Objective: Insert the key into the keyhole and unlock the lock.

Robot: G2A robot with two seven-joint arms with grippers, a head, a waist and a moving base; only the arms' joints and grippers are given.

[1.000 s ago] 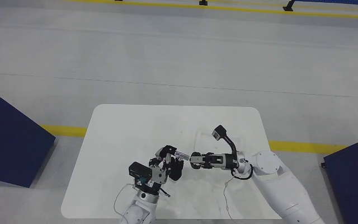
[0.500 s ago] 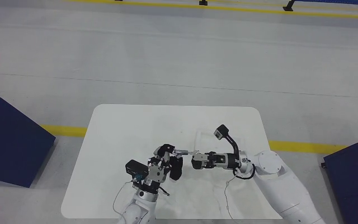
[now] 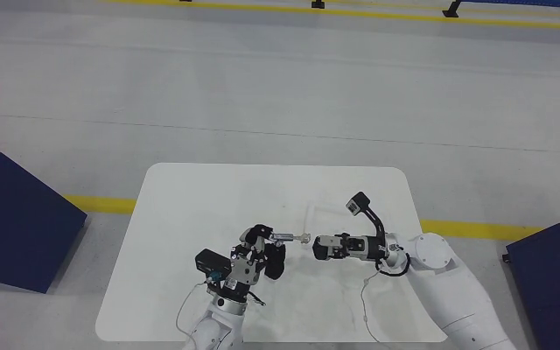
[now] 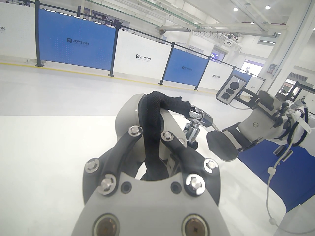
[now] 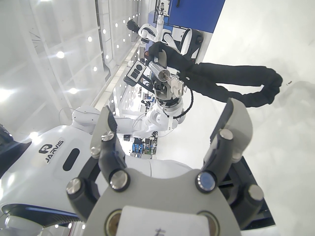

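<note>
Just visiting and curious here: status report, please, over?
Left end effector shut on lock. Right end effector open, apart from key. Key seated in keyhole. Nothing in the way.

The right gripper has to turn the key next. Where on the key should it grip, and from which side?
Probably best to take the key by its flat bow, the part sticking out of the lock held in the left gripper. Bring the open right gripper straight in along the key's axis, one pad on each flat face; those faces give purchase for twisting.
</note>
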